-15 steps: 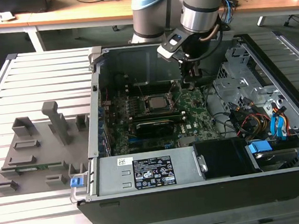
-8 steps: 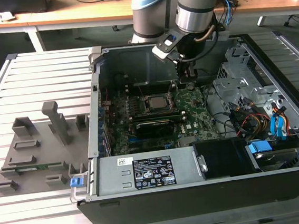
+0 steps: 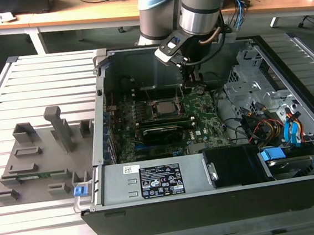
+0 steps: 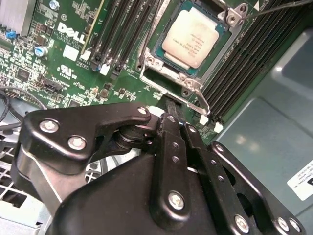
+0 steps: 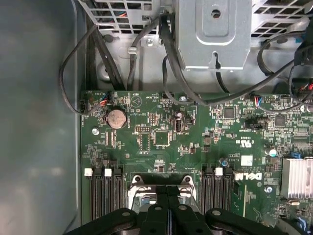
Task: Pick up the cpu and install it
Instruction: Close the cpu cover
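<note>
The cpu (image 4: 193, 36), a small square chip with a silvery-white top, lies flat in the socket frame (image 4: 171, 81) on the green motherboard (image 5: 161, 142) inside the open computer case. In the exterior view the cpu (image 3: 164, 107) shows at the board's middle. My gripper (image 4: 169, 104) hangs just above the board beside the socket's edge, a little apart from the chip. Its two black fingers are pressed together with nothing between them. In the first wrist view the gripper (image 5: 168, 190) points at the socket's metal rim, which hides the chip.
Long black memory slots lie just in front of the socket. A metal drive cage (image 3: 248, 86) and loose cables (image 3: 269, 123) fill the case on the exterior view's right. A grey parts fixture (image 3: 38, 156) sits on the slatted table at the exterior view's left.
</note>
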### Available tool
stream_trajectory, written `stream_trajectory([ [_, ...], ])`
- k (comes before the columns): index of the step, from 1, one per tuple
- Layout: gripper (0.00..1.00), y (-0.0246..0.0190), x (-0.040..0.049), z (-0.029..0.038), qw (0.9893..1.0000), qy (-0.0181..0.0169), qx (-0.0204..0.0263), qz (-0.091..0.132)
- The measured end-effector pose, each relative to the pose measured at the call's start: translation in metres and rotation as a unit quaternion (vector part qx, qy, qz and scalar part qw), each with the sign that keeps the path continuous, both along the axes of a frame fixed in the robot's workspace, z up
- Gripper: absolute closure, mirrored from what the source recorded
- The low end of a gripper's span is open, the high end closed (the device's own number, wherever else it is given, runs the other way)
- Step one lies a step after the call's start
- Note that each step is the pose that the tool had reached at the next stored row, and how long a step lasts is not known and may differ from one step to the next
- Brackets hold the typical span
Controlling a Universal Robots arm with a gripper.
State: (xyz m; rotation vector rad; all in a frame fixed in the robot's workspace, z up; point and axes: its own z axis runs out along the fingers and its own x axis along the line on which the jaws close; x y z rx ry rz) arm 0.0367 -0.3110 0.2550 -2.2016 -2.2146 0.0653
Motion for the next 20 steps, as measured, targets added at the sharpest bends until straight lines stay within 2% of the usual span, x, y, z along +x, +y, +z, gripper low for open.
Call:
stream_trajectory([
  [20, 0.89, 0.0, -0.031, 0.0, 1.0, 0.0, 0.0, 0.0],
])
